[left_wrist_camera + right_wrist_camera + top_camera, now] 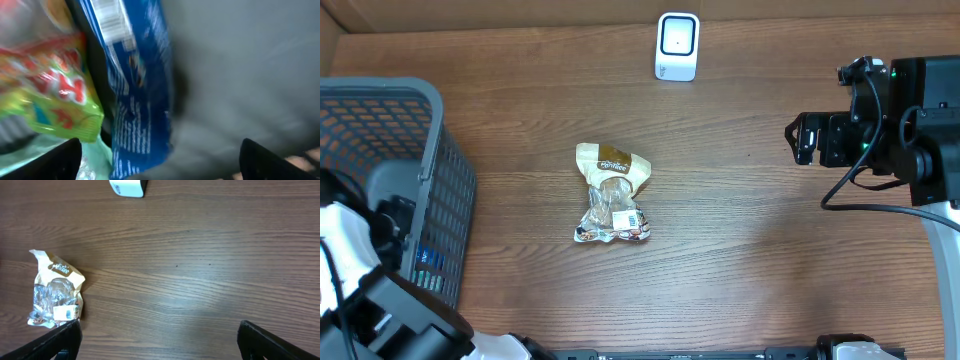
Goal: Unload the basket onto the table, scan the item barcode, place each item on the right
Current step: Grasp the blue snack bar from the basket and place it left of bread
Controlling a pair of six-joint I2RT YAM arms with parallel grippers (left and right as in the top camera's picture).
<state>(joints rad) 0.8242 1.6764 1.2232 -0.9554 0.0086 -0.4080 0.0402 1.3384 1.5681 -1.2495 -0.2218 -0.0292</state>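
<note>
– Where is the snack bag lying?
– The snack bag (612, 195) is lying flat in the middle of the wooden table (750, 260). Its tan top is pointing toward the white scanner (677, 45), which is standing at the far edge, well apart from it. A small white label is showing near the bag's lower end.
– What is the right gripper doing?
– The right gripper (160, 345) is hanging over bare table to the right of the bag, its jaws standing wide apart and holding nothing.
– And the left one?
– The left gripper (160, 165) is reaching down inside the grey basket (430, 130) at the table's left side. Its camera view is coming through blurred, but both fingertips (55, 160) are showing far apart at the lower corners with nothing between them, so it is gaping empty.
– What is sitting in the basket?
– A blue packet (135, 100) is showing just ahead of the fingers, with a white patch near its top too smeared to read. A green and red packet (55, 95) is lying just beside it on the left.
</note>
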